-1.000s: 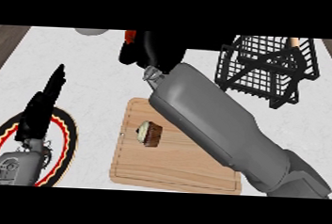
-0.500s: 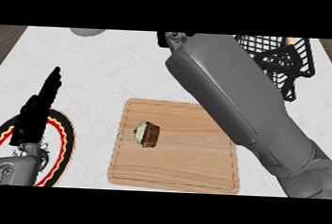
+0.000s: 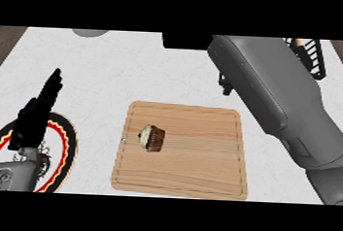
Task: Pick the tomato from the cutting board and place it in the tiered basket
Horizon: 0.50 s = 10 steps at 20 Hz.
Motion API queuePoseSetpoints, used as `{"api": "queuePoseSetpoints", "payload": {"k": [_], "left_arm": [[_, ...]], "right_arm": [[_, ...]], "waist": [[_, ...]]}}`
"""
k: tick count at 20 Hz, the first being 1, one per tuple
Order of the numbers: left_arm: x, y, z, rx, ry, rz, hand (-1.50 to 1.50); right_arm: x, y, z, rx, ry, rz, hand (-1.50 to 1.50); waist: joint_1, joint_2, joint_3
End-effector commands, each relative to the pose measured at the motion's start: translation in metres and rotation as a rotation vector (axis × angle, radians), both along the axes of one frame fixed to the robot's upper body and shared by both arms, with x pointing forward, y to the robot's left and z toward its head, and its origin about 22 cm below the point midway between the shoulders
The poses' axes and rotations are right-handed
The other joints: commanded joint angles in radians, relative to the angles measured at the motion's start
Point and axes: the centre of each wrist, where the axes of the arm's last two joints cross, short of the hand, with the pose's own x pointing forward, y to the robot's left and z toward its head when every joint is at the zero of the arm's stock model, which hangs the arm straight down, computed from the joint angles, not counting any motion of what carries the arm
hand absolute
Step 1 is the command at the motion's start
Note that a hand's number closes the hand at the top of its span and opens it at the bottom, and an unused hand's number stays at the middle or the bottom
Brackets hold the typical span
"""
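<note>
A cupcake lies on the board. The left hand rests over a plate, fingers straight. The right forearm hides its hand, so I cannot tell its state.

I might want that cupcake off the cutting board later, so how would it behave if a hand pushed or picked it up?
The cupcake lies tipped on its side on the cutting board, so a push would probably roll it in a curve. Its pale frosted top looks soft and would likely smear or dent if squeezed. It is small, so probably light.
</note>
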Motion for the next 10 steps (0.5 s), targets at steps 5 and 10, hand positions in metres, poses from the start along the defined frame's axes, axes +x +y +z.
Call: {"api": "queuePoseSetpoints", "payload": {"k": [5,10], "left_arm": [[-0.003,0.013,0.015,0.003,-0.012,0.002,0.0],[-0.01,0.01,-0.005,0.017,-0.007,0.003,0.0]], "right_arm": [[0.03,-0.088,0.004,-0.229,0.091,-0.205,1.5],[0.026,-0.106,-0.009,-0.238,0.132,-0.137,1.5]], "waist": [[0.005,-0.001,0.001],[-0.004,-0.002,0.0]]}}
